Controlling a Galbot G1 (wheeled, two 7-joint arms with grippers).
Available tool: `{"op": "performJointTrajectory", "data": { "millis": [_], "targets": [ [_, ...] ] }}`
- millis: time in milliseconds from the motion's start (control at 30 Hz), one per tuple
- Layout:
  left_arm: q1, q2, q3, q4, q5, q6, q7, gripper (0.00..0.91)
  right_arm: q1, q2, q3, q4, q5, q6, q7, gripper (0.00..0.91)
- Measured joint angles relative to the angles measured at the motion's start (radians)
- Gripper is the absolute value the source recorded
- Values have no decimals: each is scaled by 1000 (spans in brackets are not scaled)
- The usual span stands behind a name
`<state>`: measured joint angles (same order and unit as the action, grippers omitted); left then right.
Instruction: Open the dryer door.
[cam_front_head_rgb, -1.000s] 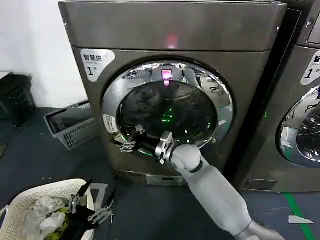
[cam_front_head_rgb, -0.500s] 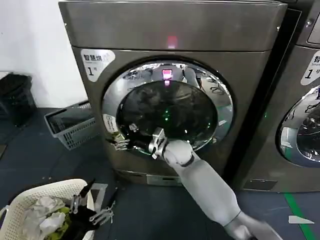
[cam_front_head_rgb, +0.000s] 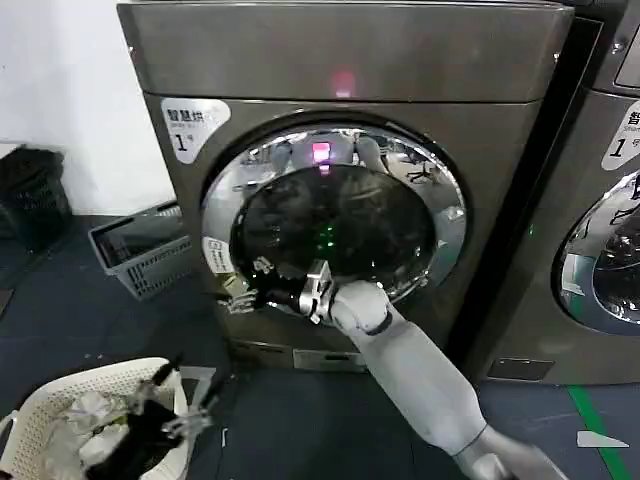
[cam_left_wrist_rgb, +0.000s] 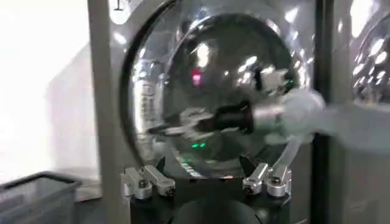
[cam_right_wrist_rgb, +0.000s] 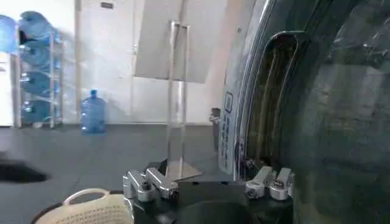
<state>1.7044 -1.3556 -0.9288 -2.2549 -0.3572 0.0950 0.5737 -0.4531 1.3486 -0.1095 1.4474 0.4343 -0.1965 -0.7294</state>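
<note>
Your task is barely under way: the dryer door (cam_front_head_rgb: 335, 222) looks shut or at most cracked. In the head view its chrome ring sits nearly flush in the front of the dryer (cam_front_head_rgb: 345, 180), under the pink light and beside the white label marked "1". From the right wrist view you see a dark recess between the ring's left edge and the machine's front panel, which may be the handle pocket or the first sliver of an opening; you cannot tell which. The whole swing outward is left to do.

Your right gripper (cam_front_head_rgb: 243, 295) is at the door's lower left rim, reached there by the right arm, which runs up from the lower right of the head view with the wrist bent toward the machine. The fingers lie against or just beside the chrome ring near the small white sticker. The left wrist view shows this right gripper (cam_left_wrist_rgb: 177, 126) reaching across the glass toward that left edge, but whether it is clenched on the rim or merely hooked behind it you cannot tell.

Your left gripper (cam_front_head_rgb: 165, 425) hangs low over the white laundry basket (cam_front_head_rgb: 60, 392) on the floor, well apart from the door; its fingers (cam_left_wrist_rgb: 143, 181) look spread and hold nothing.

A grey wire basket (cam_front_head_rgb: 140, 250) stands by the dryer's left side.
</note>
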Motion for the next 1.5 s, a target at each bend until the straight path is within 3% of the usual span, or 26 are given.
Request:
{"op": "performJointTrajectory", "data": {
  "millis": [200, 333, 600, 1067, 1267, 1500],
  "targets": [
    [-63, 62, -108, 46, -139, 98, -51, 907, -24, -33, 4, 60, 5, 1, -102, 907],
    [-97, 113, -127, 74, -243, 78, -63, 907, -51, -64, 18, 110, 19, -4, -178, 907],
    [-159, 226, -144, 118, -316, 143, -121, 907, -116, -145, 67, 206, 52, -8, -317, 907],
    [-306, 432, -34, 300, -490, 29, -109, 907, -261, -253, 177, 338, 74, -25, -568, 907],
    [-341, 474, 17, 316, -538, 5, -81, 907, -336, -274, 250, 365, 60, -16, -684, 907],
    [-427, 549, 145, 340, -535, 13, -52, 907, -472, -316, 434, 413, 42, 49, -732, 907]
  ]
}}
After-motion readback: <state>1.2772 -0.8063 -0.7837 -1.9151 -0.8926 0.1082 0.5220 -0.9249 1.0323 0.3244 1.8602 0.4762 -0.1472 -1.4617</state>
